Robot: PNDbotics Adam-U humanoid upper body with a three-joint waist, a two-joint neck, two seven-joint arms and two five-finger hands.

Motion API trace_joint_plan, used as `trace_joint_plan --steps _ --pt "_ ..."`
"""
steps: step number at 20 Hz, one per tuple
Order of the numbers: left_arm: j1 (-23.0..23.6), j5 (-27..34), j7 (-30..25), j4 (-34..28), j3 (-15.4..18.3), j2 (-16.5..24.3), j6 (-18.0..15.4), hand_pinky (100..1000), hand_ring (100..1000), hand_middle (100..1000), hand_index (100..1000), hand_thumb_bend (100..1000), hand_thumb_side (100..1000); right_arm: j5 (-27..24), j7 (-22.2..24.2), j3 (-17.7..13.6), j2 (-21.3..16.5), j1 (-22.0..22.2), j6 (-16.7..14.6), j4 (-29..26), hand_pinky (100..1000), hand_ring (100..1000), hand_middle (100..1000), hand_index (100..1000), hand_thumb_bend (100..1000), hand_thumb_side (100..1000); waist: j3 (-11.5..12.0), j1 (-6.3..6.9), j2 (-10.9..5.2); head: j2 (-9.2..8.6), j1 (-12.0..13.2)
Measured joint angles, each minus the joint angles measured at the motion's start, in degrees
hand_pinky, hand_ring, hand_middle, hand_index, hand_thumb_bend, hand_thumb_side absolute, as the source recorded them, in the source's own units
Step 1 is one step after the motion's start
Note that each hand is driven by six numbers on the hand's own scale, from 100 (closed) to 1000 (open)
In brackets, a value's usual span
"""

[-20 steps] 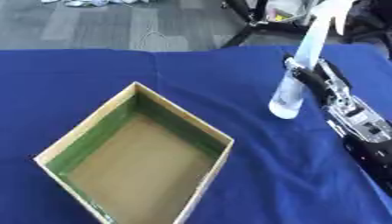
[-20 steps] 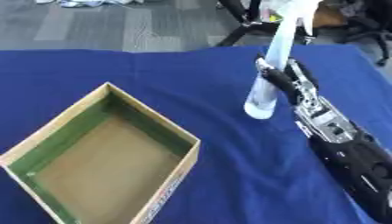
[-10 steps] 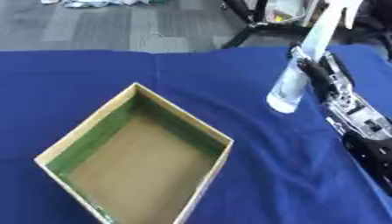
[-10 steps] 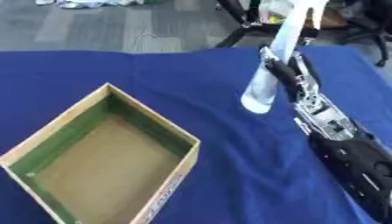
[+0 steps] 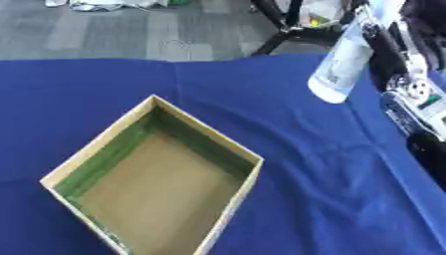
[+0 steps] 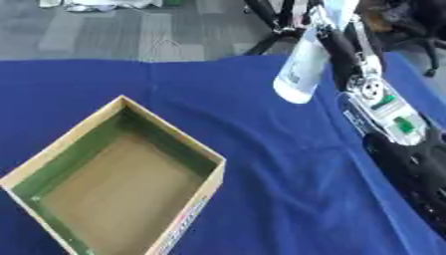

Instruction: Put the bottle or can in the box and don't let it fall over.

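I have the clear bottle [image 6: 305, 62] in my right hand [image 6: 335, 47], fingers curled round its upper part from the right. It hangs tilted above the blue cloth [image 5: 296, 199], well apart from the open box [image 5: 153, 177].

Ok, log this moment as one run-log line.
phase: carry | right hand: holds clear bottle, tilted, above blue cloth | box: open, nothing inside | left hand: not in view | bottle not yet in box

Beyond the blue-clothed table [image 5: 261, 99] lies grey carpet floor [image 5: 131, 35], with black stand legs [image 5: 283, 35] upon it.
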Motion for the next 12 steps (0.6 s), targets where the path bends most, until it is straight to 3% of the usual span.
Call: trace_joint_plan --steps 7,12 --pt "1.3 0.0 0.5 0.0 0.0 0.1 0.1 943 1000 1000 722 480 588 -1.2 -0.3 0.9 -0.8 -3.4 3.8 -8.4 741 367 459 171 100 470 -1.2 -0.11 -2.62 1.59 0.4" --pt "2.5 -0.1 1.2 0.0 0.4 0.6 -0.1 943 1000 1000 722 483 585 -1.3 0.0 2.5 1.5 -5.5 7.0 -12.3 764 374 462 171 100 470 -1.6 -0.2 -3.59 2.84 0.5"
